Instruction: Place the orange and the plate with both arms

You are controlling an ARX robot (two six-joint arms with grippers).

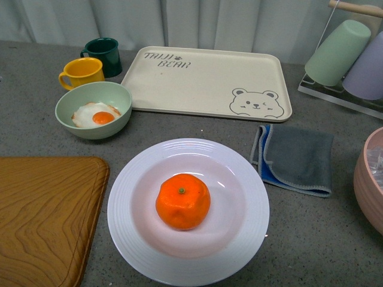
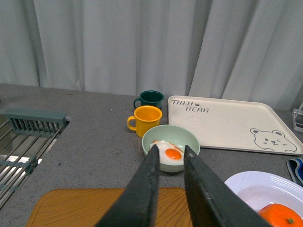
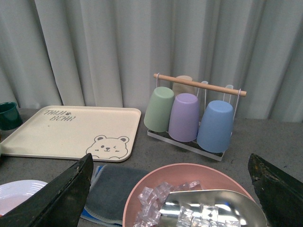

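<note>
The orange sits in the middle of the white ridged plate on the grey table, near the front edge in the front view. Neither arm shows in that view. In the left wrist view the left gripper is shut with nothing in it, raised above the wooden board, and the plate and orange lie off to one side of it. The right gripper is open, its dark fingers spread wide above a pink bowl; only an edge of the plate shows there.
A wooden board lies left of the plate. Behind are a green bowl with a fried egg, a yellow mug, a dark green mug and a cream bear tray. A grey cloth, cup rack and pink bowl of ice stand right.
</note>
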